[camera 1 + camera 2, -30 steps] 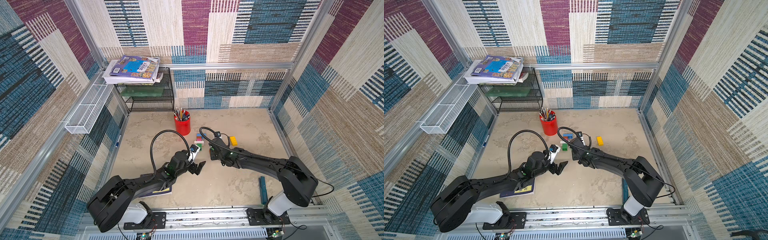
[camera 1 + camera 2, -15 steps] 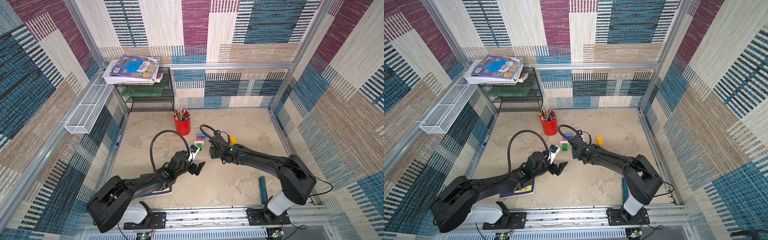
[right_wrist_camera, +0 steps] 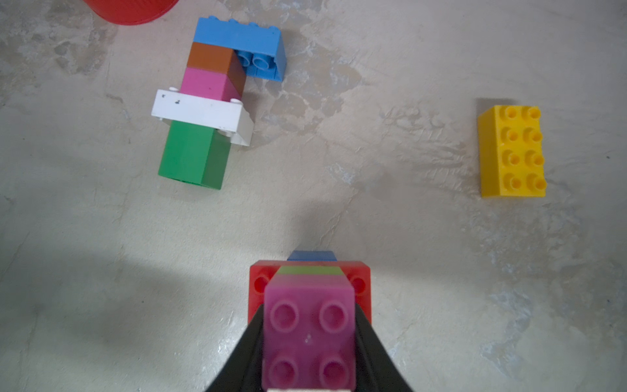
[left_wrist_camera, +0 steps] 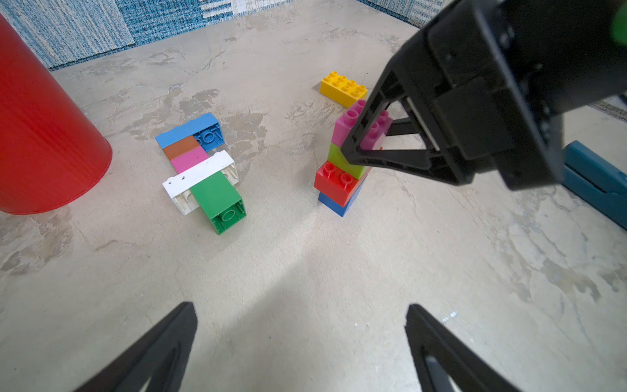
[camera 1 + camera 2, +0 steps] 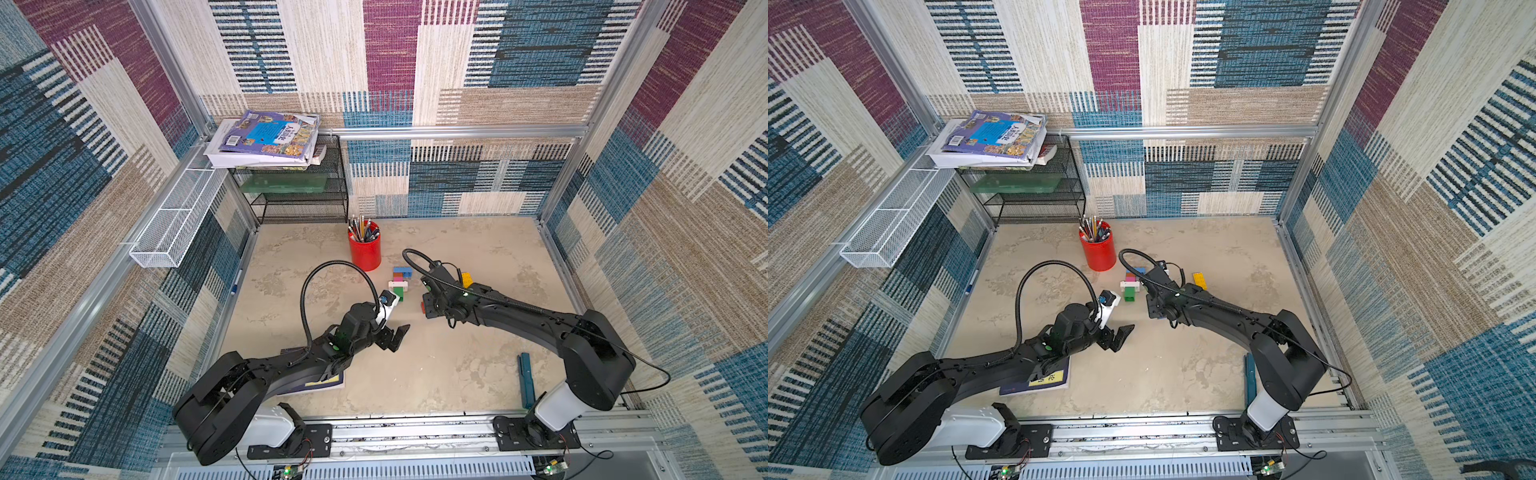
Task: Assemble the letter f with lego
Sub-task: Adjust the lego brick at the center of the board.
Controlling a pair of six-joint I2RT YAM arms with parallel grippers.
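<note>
Over the past second almost nothing shifts, and that is the news. At the left, the left gripper (image 4: 300, 307) stays where it was, low over the bare table (image 4: 305, 258), its jaws spread wide and empty. Next comes the lying figure (image 4: 200, 169), built of blue, brown, pink, white and green bricks joined flat on their side near the red cup (image 4: 40, 129). It has not moved, and with the blue brick hooking off the top and the white one as a crossbar it already reads roughly as an f. To its right, clearly apart from it, stands the stack (image 4: 339, 183) of blue, red, lime and pink. The right gripper (image 3: 308, 325) keeps its narrow pinch on the pink top brick (image 4: 346, 124), and its wrist has swayed only slightly. Whether the blue base rests on the table or hangs just above it, I cannot tell. Farthest right, the yellow brick (image 3: 512, 152) lies loose, studs up. My reading is that the stack is joined to nothing yet, so the right arm seems paused between carrying and placing.
</note>
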